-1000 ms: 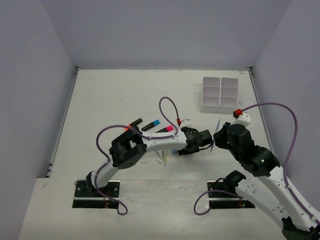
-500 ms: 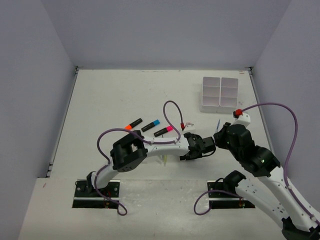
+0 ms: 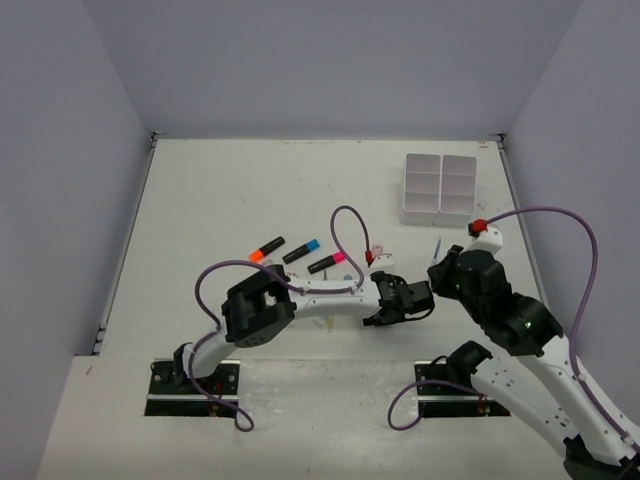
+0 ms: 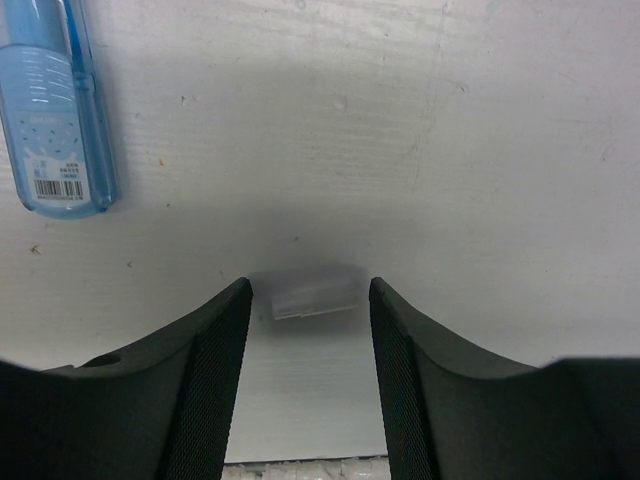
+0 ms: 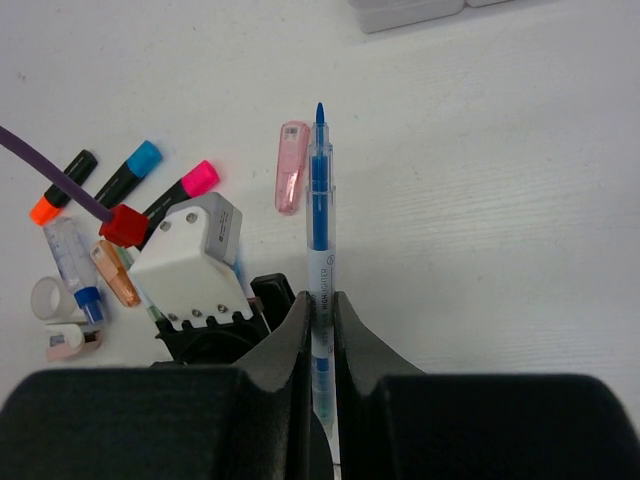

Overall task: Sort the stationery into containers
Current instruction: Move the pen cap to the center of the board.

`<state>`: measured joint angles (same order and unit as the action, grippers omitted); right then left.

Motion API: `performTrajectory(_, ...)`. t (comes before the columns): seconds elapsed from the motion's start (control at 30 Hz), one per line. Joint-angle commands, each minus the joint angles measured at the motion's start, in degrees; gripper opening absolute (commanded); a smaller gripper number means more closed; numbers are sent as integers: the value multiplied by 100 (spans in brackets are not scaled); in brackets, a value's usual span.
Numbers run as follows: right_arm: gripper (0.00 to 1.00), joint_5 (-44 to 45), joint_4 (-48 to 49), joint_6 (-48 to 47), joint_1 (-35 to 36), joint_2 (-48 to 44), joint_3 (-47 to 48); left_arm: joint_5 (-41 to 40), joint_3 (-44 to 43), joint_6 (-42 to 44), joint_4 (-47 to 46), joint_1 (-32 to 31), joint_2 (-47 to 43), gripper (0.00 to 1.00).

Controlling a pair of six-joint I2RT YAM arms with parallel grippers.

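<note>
My right gripper [image 5: 320, 300] is shut on a thin blue highlighter pen [image 5: 320, 210], whose tip points away toward the white organiser box [image 3: 440, 187]. Just to its left, my left gripper [image 3: 425, 297] hangs low over the table. In the left wrist view, this gripper [image 4: 310, 290] is open, and a small translucent white piece [image 4: 314, 297] lies on the table between its fingertips, touching neither. A clear blue piece [image 4: 50, 110] lies at the upper left.
Three black highlighters lie left of centre, with orange [image 3: 266, 248], blue [image 3: 301, 250] and pink [image 3: 327, 262] caps. A pink piece [image 5: 291, 167], a copper piece [image 5: 115, 272] and a small tape roll [image 5: 50, 297] lie around the left arm's wrist.
My left gripper has moved right and toward the near edge, closer to the right arm. The right gripper has kept its hold on the pen and barely moved.
</note>
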<state>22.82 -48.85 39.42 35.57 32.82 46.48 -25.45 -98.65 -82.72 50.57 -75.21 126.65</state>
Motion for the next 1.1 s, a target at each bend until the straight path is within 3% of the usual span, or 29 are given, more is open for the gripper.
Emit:
performTrajectory(0.0, 0, -10, 118, -17, -15, -65, 102, 115, 0, -52, 190, -133, 312, 53)
performTrajectory(0.4, 0, -7, 52, -22, -15, -127, 160, 155, -16, -104, 252, -380, 399, 55)
performTrajectory(0.53, 0, -32, 52, -22, -15, -135, 175, 146, -58, -135, 334, -380, 481, 52)
performTrajectory(0.6, 0, -8, 31, -31, -15, -127, 181, 202, -40, -143, 331, -401, 483, 46)
performTrajectory(0.73, 0, -15, 25, -31, -15, -144, 212, 146, -40, -157, 322, -415, 519, 45)
performTrajectory(0.97, 0, 3, -1, -48, -15, -240, 229, 76, -23, -107, 340, -406, 519, 31)
performTrajectory(1.07, 0, 15, -31, -57, -15, -253, 248, 88, 74, 55, 250, -406, 476, 16)
